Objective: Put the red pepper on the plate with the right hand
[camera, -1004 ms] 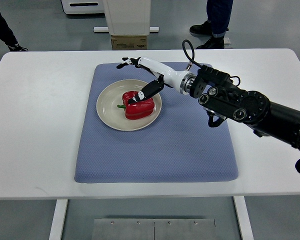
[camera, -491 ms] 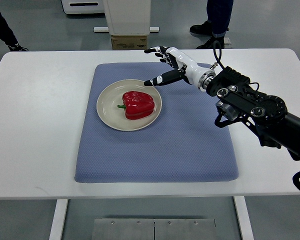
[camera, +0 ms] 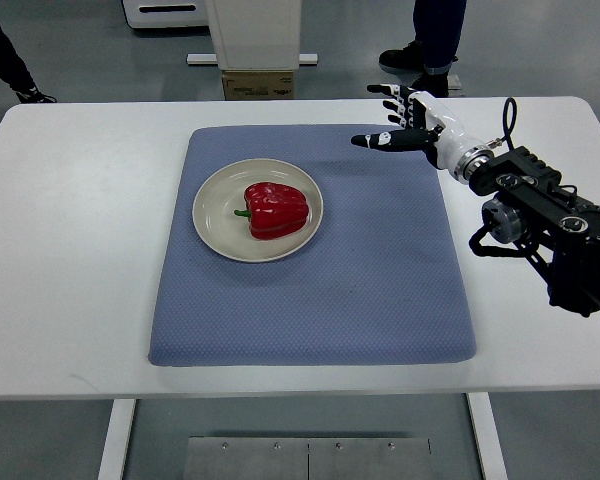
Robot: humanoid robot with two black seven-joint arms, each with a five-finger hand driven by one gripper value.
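Now that the right hand (camera: 408, 120) has let go and pulled back toward the far right corner of the mat, the red pepper (camera: 272, 209) lies by itself in the middle of the plate (camera: 212, 225), its green stem pointing left. A second ago you would have found the fingers resting on the pepper; half a second ago they were just clearing the plate's far rim. The hand now hovers well apart from the plate, fingers spread wide and holding nothing, with the dark forearm running off the picture's right edge. Judged from this, the placing is done and only the retreat of the arm remains. The left arm does not show.

The plate is round and cream-coloured and sits on the left half of a blue-grey padded mat (camera: 320, 310), which covers the centre of a white worktop (camera: 70, 260). Beyond the worktop lies a grey floor. There you have a cardboard box (camera: 259, 84) under a white stand, and a person's legs and dark shoes (camera: 420, 60) at the top. Another person's dark shoe shows at the top left corner.
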